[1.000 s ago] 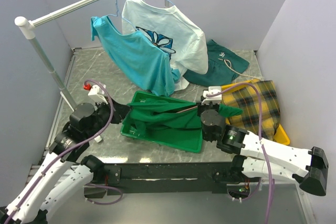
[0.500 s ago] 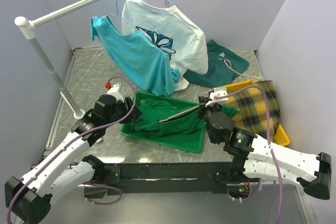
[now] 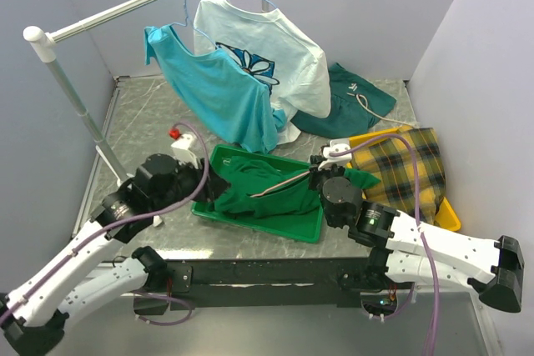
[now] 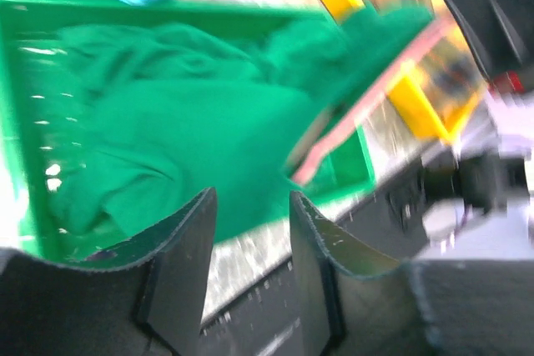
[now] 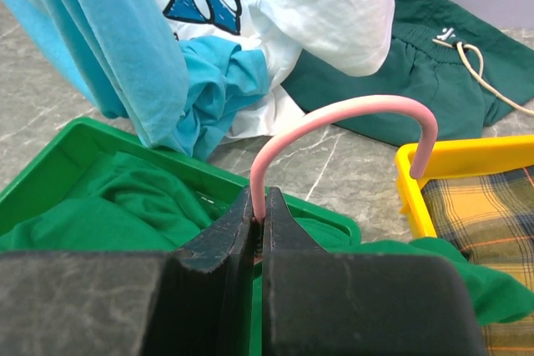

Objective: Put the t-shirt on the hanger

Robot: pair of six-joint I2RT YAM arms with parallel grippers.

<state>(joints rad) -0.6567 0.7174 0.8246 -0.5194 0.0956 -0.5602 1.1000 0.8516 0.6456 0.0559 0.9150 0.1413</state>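
Note:
The bright green t-shirt (image 3: 271, 198) lies bunched in a green tray (image 3: 259, 227), with one part draped over the tray's right end. My right gripper (image 3: 319, 171) is shut on the neck of the pink wire hanger (image 3: 288, 181), whose wire runs left into the shirt. In the right wrist view the jaws (image 5: 260, 206) pinch the wire just below the hook (image 5: 350, 110), above the shirt (image 5: 108, 206). My left gripper (image 3: 210, 185) is open and empty at the shirt's left end. In the blurred left wrist view (image 4: 250, 206) it hovers over the shirt (image 4: 183, 122) and the pink wire (image 4: 367, 97).
A rail (image 3: 142, 2) on a white post (image 3: 71, 89) carries a turquoise shirt (image 3: 225, 93) and a white daisy shirt (image 3: 267, 56) on light-blue hangers. A dark teal garment (image 3: 359, 102) lies at the back right. A yellow tray with plaid cloth (image 3: 409, 164) sits right of the green tray.
The shirt was stretched wide across the tray a second ago and now lies slack and bunched. My left arm swung in toward the tray. The right gripper still holds the hanger.

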